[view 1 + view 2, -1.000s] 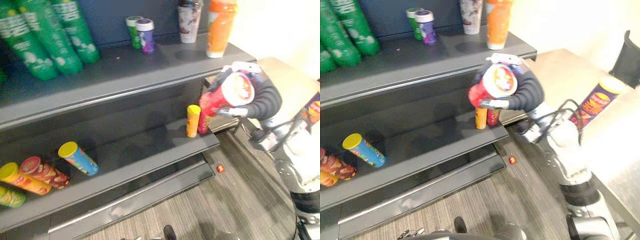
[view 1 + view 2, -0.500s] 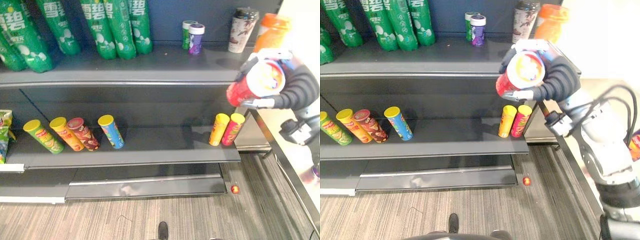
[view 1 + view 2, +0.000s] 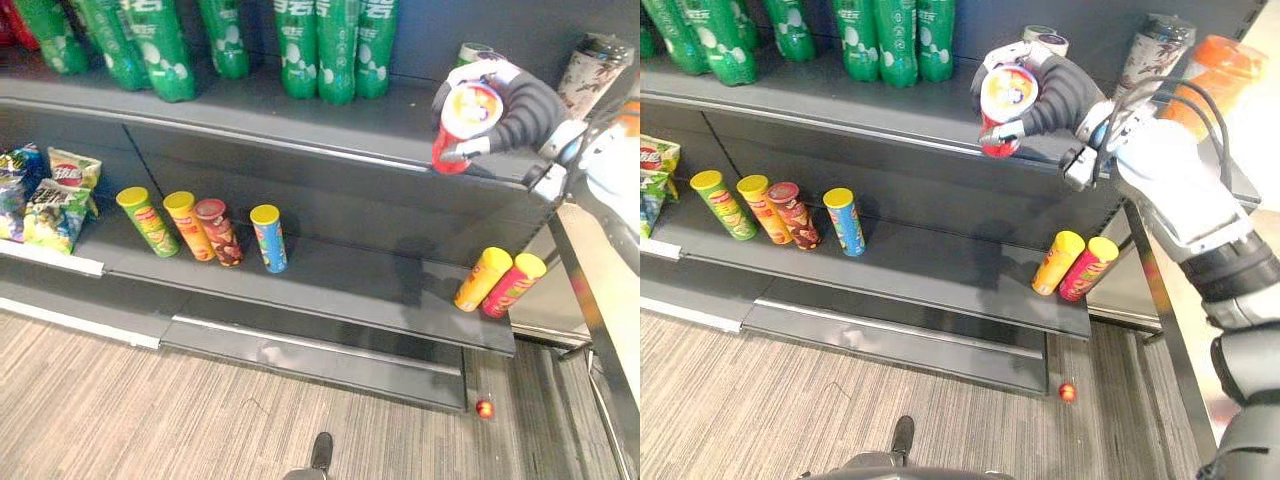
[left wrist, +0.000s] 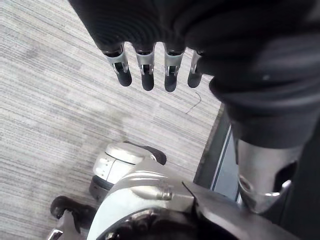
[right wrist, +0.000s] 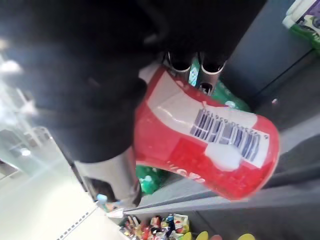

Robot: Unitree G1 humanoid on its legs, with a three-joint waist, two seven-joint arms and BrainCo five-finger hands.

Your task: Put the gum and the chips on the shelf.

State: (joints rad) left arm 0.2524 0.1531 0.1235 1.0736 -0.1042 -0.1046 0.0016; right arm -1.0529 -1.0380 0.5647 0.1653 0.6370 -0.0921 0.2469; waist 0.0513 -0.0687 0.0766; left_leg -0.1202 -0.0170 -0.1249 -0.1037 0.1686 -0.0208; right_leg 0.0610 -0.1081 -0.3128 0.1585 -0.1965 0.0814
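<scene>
the right hand [image 3: 1060, 92], fingers wrapped round the red gum tub with a pale lid [image 3: 1005, 92], has risen from lower-shelf height to the dark grey upper shelf [image 3: 820, 95] edge, so placing looks close. the left hand [image 4: 150, 65] hangs with straight fingers.

The shelf unit [image 3: 330, 190] was dark grey metal with a dark blue-grey back panel [image 3: 425, 35]. The upper shelf [image 3: 250, 105] ran across the full width. The lower shelf [image 3: 360, 290] sat beneath it and projected further forward. A white strip [image 3: 50, 262] edged the lower shelf at its left end. A dark base panel [image 3: 300, 350] closed the unit at floor level. The floor [image 3: 150, 410] had a grey, finely striped covering. A pale tabletop [image 3: 615, 300] with a dark edge stood to the right of the unit.
</scene>
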